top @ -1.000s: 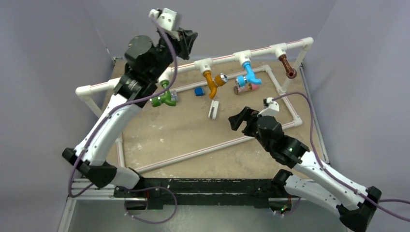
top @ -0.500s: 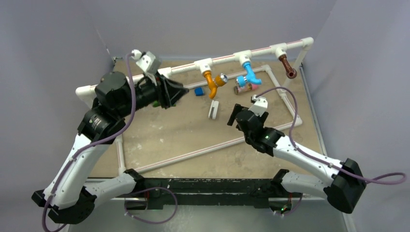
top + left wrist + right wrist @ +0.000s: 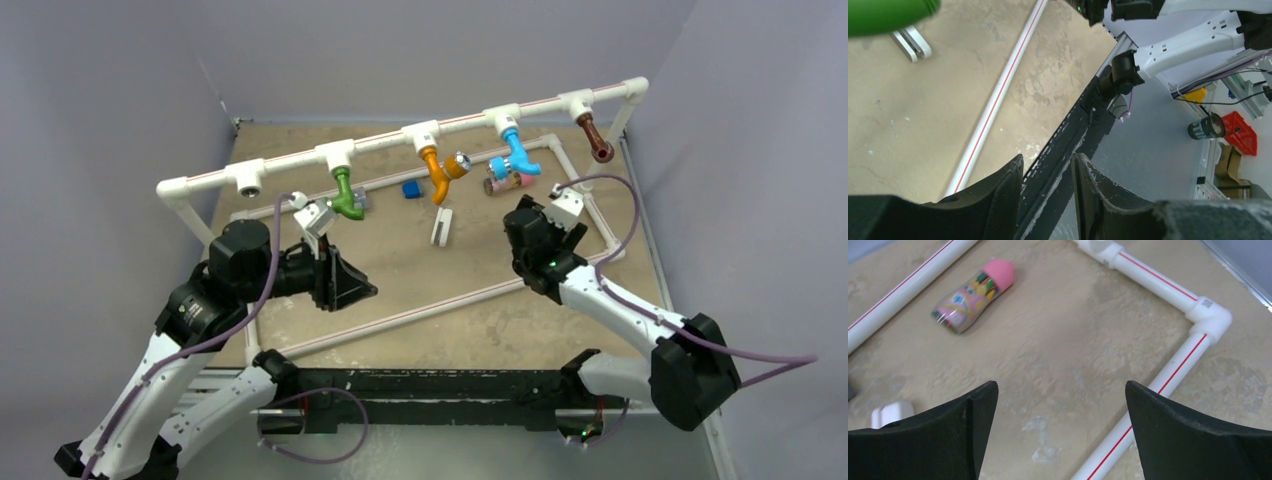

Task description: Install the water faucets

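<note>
Top external view shows 4 water faucets (image 3: pixel 437 172) hanging from the white pipe (image 3: pixel 290 165): green, orange, blue, brown. They look light, hard and slippery; grab the fat stem. Left gripper (image 3: pixel 352 290) fingers are a little apart, right gripper (image 3: pixel 528 218) fingers wide apart, both empty. Only left wrist view shows that small gap.

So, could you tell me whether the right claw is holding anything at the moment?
No, the right claw is wide open with nothing in it.
</note>
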